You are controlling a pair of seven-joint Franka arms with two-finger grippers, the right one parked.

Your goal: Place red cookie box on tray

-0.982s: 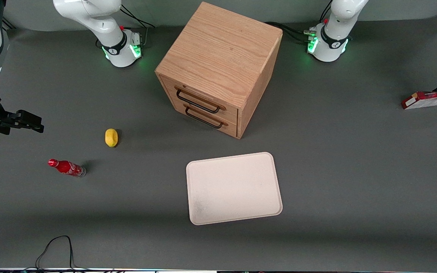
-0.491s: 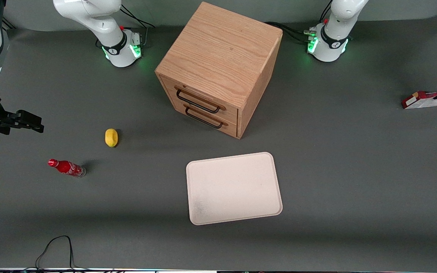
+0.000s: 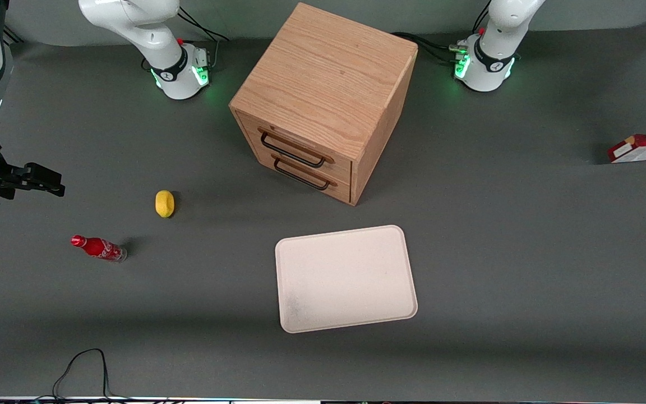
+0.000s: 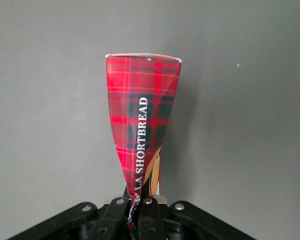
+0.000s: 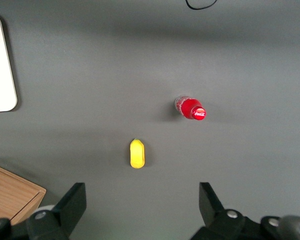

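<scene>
The grey tabletop (image 3: 525,235) carries a wooden cabinet (image 3: 323,101); nearer the camera lie the tray (image 3: 345,279), a lemon (image 3: 164,203) and a soda bottle (image 3: 98,248).

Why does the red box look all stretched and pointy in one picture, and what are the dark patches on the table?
In the left wrist view the red cookie box is held end-on by the end effector, so its near end looks narrow and its other end wide. In the front view the wooden cabinet throws a soft shadow on the table, and green lights glow on the arm bases.

Even overhead light, sharp focus; soft shadows beside the cabinet (image 3: 323,101) and bottle (image 3: 98,248); green base LEDs glow.

The gripper (image 4: 140,220) sits at the frame's right edge.
</scene>
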